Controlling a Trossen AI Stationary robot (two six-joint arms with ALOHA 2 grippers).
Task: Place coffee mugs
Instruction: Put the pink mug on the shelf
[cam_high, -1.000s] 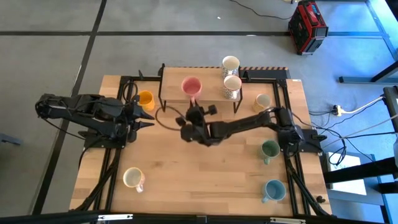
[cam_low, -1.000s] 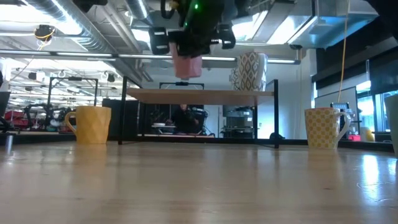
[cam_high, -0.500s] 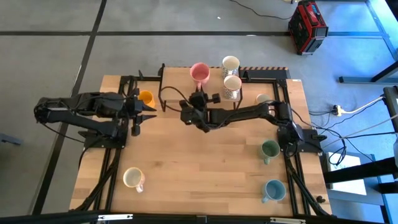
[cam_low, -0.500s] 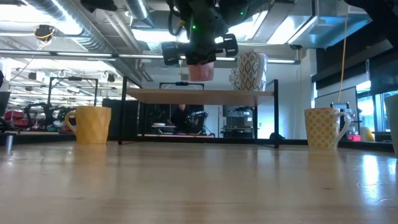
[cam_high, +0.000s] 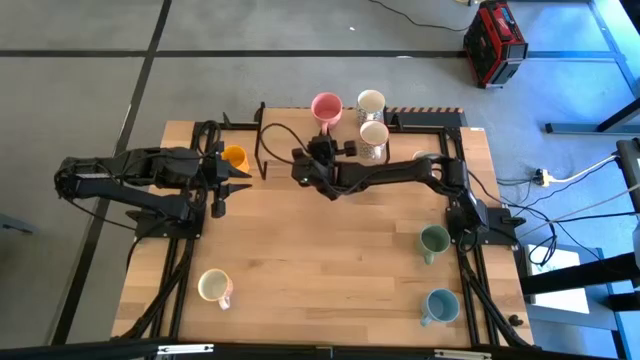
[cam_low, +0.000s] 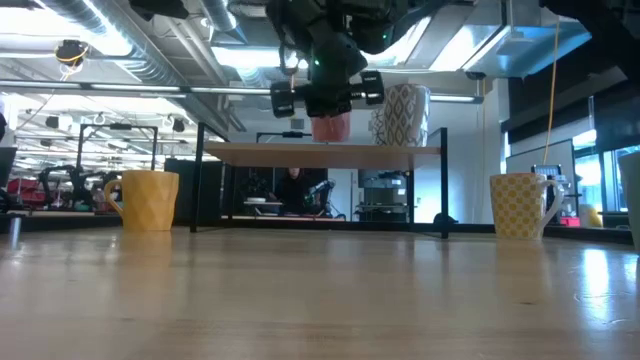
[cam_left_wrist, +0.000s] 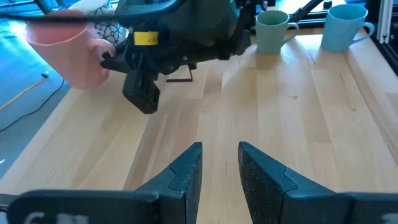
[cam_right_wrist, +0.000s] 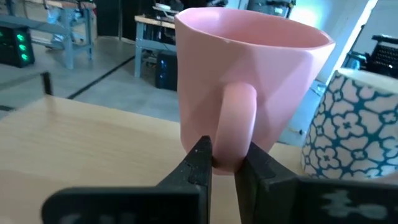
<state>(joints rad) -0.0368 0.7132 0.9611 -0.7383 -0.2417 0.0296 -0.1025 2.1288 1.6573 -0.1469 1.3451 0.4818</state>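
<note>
Pink mug (cam_right_wrist: 249, 81) base hidden behind right gripper (cam_right_wrist: 225, 163) fingers (cam_right_wrist: 200, 163).

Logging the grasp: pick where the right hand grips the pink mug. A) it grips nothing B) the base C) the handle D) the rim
C: in the right wrist view the right hand pinches the handle of the pink mug, with a finger on each side of its loop.

right gripper (cam_high: 322, 150) clamped — left gripper (cam_high: 243, 181) parted.
</note>
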